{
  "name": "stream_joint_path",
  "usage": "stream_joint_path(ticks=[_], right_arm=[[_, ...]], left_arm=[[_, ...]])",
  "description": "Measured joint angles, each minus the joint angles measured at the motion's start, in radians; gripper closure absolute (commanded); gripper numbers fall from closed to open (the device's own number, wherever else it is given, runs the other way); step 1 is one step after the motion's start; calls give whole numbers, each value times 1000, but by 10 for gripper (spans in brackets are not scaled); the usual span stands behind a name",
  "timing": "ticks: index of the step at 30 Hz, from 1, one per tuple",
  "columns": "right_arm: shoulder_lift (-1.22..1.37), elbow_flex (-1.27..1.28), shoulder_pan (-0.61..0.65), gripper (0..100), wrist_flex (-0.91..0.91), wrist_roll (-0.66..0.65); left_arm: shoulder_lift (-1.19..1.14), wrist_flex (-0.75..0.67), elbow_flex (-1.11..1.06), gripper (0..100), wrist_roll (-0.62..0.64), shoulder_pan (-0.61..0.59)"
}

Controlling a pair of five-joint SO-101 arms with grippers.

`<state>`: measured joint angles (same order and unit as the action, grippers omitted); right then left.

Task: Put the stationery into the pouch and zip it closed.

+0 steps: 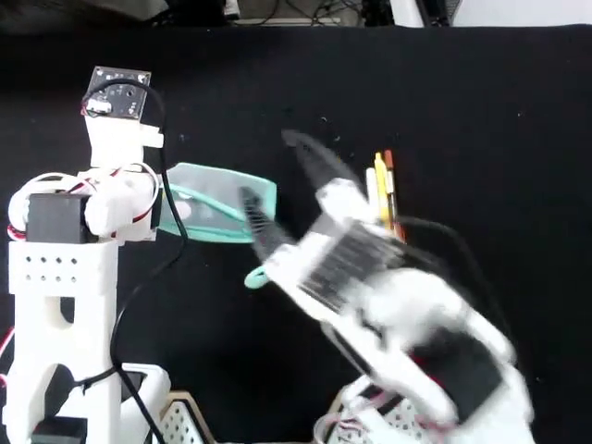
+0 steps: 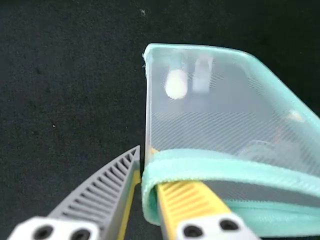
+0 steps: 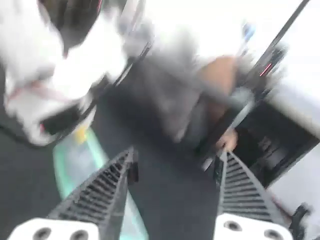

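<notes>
Left claw (image 2: 144, 167): it is pinching the teal rim of the pouch (image 2: 220, 110) at one end, with the grey finger outside and the yellow finger tucked under the rim (I am reading this off its own wrist camera).
Right claw (image 3: 176, 155): it is hanging spread wide above the table (image 1: 462, 92), gripping nothing, beside the pouch's free end.
Pouch: it is held up above the table, clear-sided with teal edging; I am seeing a small white thing (image 2: 176, 84) through its wall.
Pens (image 1: 384, 185): they are lying together on the table, on the far side of the right claw from the pouch; I am making out yellow, orange and white barrels.
Zip: I cannot tell whether it is open.
</notes>
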<state>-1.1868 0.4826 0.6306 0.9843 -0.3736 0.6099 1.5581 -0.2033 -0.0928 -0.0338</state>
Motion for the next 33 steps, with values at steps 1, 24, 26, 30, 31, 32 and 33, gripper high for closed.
stream_joint_path(ticks=[1, 24, 26, 30, 31, 32, 33], right_arm=[[-29, -12, -38, 757, 18, 0], [1172, -63, -552, 850, -35, 144], [1320, -167, -569, 833, -17, 143], [1534, -348, -609, 831, 32, 141], [1567, -384, -620, 832, 44, 138], [1588, -413, -626, 832, 54, 124], [1608, -437, -632, 832, 63, 115]], left_arm=[[0, 0, 0, 970, 0, 0], [0, 0, 0, 970, 0, 0], [0, 0, 0, 970, 0, 0], [0, 0, 0, 970, 0, 0], [0, 0, 0, 970, 0, 0], [0, 0, 0, 970, 0, 0], [0, 0, 0, 970, 0, 0]])
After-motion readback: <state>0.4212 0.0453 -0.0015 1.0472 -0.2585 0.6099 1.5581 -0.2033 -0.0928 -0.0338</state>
